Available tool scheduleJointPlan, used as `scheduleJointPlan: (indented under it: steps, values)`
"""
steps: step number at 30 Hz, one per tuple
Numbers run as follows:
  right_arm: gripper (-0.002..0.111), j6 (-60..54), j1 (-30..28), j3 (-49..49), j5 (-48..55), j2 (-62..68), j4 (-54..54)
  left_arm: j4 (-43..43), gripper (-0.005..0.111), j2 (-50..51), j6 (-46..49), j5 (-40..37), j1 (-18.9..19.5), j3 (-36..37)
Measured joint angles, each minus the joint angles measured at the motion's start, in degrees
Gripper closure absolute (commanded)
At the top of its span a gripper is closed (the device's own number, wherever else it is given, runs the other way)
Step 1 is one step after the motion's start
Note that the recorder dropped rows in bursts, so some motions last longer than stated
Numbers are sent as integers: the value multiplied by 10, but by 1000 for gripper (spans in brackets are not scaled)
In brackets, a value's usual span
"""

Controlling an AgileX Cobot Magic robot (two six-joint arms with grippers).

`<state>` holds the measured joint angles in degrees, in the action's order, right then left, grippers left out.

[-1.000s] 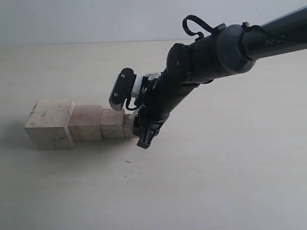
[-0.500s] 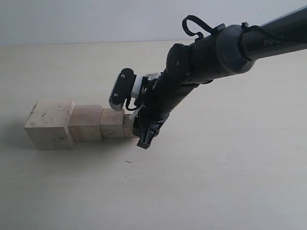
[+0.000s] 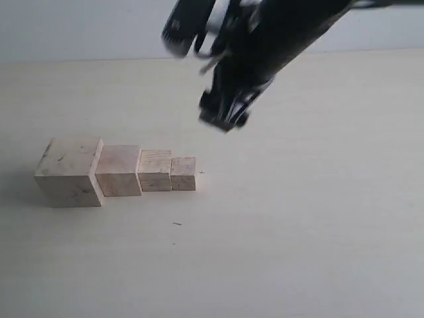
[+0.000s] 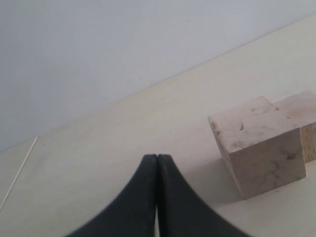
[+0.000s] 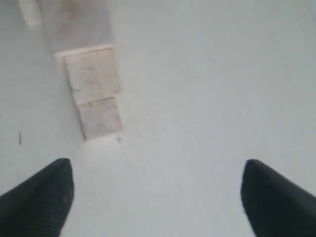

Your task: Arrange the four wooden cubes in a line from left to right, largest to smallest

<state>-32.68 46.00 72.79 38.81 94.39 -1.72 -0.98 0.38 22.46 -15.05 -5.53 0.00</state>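
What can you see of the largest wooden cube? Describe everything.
The largest wooden cube is pale, unfinished-looking wood with dark scuffs on top and sides. It sits flat on the table at the row's left end in the exterior view, its right side against the second-largest cube. Nothing else touches it.

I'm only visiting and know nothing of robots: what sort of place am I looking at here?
Most likely a robot test bench in a lab: a plain pale tabletop against a blank wall, only four wooden cubes set in a row by size, and a black robot arm above them.
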Motion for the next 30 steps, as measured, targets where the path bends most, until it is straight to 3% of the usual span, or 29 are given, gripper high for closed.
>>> scheduleJointPlan:
  steps: [1, 3, 6, 9, 12, 18, 25, 28, 30]
  values:
    - [82, 86, 0, 0, 31, -42, 52, 0, 107, 0, 0, 0, 0, 0]
    - [107, 233, 0, -15, 65, -122, 142, 0, 107, 0, 0, 0, 0, 0]
    - [104, 414, 0, -101, 49, -254, 244, 0, 107, 0, 0, 0, 0, 0]
    - [104, 572, 0, -253, -21, -383, 333, 0, 107, 0, 0, 0, 0, 0]
    - [104, 668, 0, -391, -93, -515, 371, 0, 107, 0, 0, 0, 0, 0]
    - [104, 713, 0, -571, -145, -728, 335, 0, 107, 0, 0, 0, 0, 0]
    - [104, 715, 0, -660, -221, -893, 321, 0, 107, 0, 0, 0, 0, 0]
    - [104, 650, 0, -692, -251, -932, 267, 0, 107, 0, 0, 0, 0, 0]
    - [104, 533, 0, -715, -272, -939, 187, 0, 107, 0, 0, 0, 0, 0]
